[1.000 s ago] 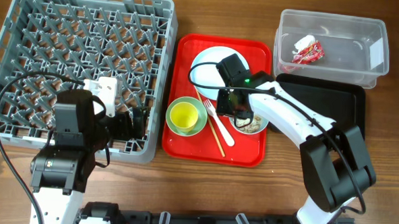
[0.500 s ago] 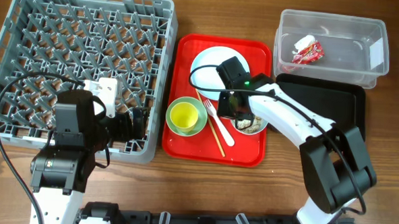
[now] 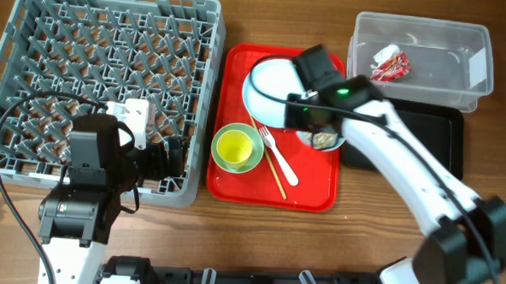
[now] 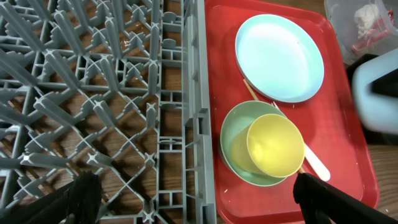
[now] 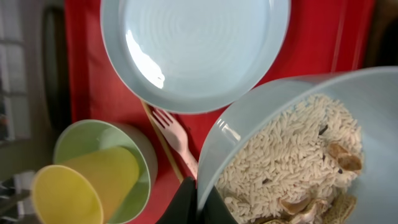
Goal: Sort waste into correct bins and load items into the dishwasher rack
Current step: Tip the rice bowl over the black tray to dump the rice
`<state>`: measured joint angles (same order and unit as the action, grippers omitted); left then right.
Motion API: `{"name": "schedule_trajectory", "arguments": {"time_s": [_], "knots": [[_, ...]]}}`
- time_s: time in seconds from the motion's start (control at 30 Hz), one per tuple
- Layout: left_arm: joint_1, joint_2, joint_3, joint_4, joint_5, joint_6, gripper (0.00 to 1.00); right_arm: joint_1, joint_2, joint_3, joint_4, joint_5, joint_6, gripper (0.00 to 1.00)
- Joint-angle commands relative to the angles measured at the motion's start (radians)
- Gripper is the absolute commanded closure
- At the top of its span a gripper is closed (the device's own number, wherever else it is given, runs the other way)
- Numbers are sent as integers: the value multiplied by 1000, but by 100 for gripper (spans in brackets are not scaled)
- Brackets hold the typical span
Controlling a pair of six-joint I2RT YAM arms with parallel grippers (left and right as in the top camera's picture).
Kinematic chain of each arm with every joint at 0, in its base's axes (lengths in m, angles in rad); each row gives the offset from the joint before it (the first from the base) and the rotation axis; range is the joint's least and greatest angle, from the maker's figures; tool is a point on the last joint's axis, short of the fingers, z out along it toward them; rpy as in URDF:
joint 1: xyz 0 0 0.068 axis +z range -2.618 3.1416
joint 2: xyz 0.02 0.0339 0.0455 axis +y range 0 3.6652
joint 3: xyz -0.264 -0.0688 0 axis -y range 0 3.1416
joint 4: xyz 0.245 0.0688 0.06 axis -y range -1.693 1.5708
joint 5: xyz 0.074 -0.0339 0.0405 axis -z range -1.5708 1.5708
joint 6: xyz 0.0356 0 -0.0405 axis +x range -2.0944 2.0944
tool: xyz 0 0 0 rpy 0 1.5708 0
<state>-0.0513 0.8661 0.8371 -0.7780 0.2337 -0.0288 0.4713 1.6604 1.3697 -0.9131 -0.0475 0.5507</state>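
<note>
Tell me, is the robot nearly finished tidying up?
Not nearly. Done: the wrapper lies in the clear tub. In hand: the right gripper grips a blue bowl of rice scraps, not yet emptied. Left: the plate, cup, green bowl, fork and chopsticks sit on the red tray, and the dishwasher rack shows no dishes.

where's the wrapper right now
In the overhead view the wrapper lies inside the clear tub at the top right of the picture, with the black tray just below the tub.
</note>
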Motion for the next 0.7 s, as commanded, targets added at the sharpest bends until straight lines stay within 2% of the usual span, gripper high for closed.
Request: {"name": "schedule_trajectory", "arguments": {"time_s": [0.0, 0.23, 0.43, 0.67], "knots": [[1, -2, 15, 3, 12, -6, 0, -118, -49, 24, -6, -142, -86, 96], [1, -2, 15, 3, 12, -6, 0, -465, -43, -65, -30, -604, -354, 96], [1, -2, 15, 3, 12, -6, 0, -692, -10, -224, 35, -832, -445, 96], [1, -2, 15, 3, 12, -6, 0, -849, 127, -295, 103, -1147, -474, 96]]}}
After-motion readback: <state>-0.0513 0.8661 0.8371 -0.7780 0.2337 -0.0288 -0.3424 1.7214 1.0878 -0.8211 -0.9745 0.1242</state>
